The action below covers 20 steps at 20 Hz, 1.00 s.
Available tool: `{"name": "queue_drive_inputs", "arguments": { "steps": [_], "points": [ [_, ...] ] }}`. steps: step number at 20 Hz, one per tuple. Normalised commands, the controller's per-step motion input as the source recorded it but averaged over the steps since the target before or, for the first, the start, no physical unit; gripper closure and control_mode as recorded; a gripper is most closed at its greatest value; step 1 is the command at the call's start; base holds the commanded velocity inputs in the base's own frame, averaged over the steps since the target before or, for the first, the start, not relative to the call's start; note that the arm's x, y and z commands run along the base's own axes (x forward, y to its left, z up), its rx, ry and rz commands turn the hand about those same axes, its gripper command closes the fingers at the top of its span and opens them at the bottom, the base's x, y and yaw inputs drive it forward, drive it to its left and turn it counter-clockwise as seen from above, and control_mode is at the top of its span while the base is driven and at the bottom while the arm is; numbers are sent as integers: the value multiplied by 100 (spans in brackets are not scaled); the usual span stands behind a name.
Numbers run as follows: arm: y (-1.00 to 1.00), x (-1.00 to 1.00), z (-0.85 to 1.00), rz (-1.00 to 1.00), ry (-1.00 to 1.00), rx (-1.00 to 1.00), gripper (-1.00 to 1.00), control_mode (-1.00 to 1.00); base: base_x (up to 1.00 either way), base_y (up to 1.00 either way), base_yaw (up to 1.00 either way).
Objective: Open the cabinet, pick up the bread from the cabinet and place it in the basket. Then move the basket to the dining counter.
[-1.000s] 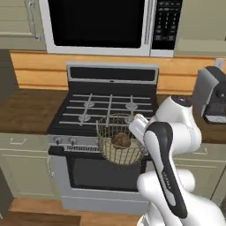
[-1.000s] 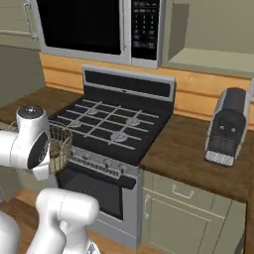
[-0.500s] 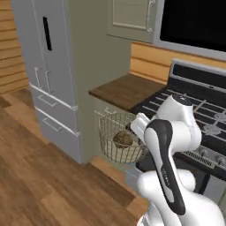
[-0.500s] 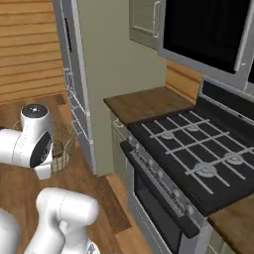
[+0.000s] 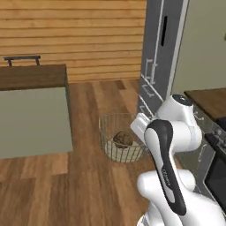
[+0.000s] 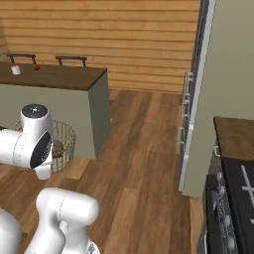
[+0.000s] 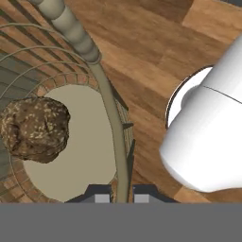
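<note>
The hand grips the rim of the basket, fingers pinched on either side of it, with the bread resting inside, and the dining tabletop lies ahead to the left, well apart.

Even, diffuse lighting with no visible source is seen throughout the rendered scene; no glare or bright highlights are produced on the wood-plank wall or the floor, and only soft shading is cast beneath the dining counter and on the dark side of the robot arm. In both base views the surfaces are rendered softly, with slightly blurred edges and coarse texture, and no edge distortion is noticed. In the hand view the bread and the basket rim are shown sharply at close range, a faint shadow being laid along the inner wall of the basket
</note>
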Motion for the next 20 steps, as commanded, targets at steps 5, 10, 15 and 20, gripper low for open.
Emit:
{"name": "queue_drive_inputs", "arguments": {
  "steps": [5,10,15,20],
  "points": [
    [0,0,0,0,0,0,100,100,66,4,74],
    [0,0,0,0,0,0,100,100,100,8,11],
    [0,0,0,0,0,0,100,100,100,22,0],
    [0,0,0,0,0,0,100,100,100,86,-1]
  ]
}}
